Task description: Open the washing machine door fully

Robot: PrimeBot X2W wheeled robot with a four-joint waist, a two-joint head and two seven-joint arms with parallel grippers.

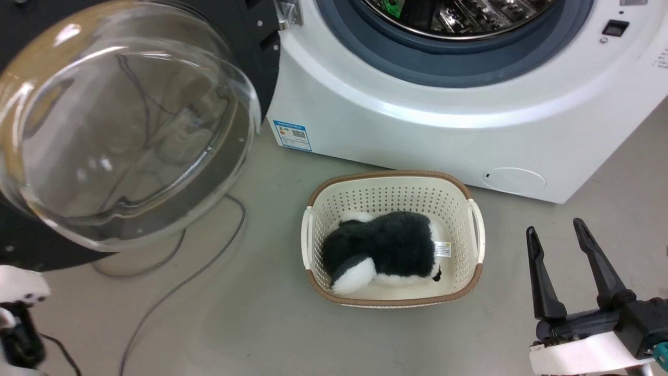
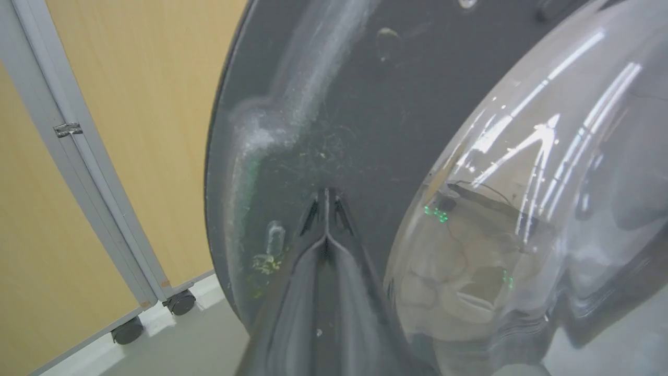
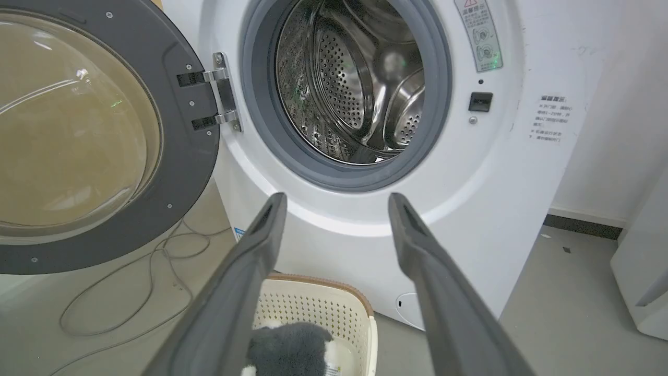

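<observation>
Found large round glossy black washing machine door (image 1: 125,125) with bulging clear glass bowl swung far out, left of big white front-loading washing machine (image 1: 417,130). Logged left end effector (image 2: 326,196) shut, empty, tips at door's dark inner face beside the bowl; contact unclear. Logged right end effector (image 1: 555,227) spread wide, holding nothing, above floor. Judged risks: skidding off slick face onto glass; overdriving metal hinge (image 3: 224,96); knocking yellow wheeled partition (image 2: 94,172) behind.
</observation>
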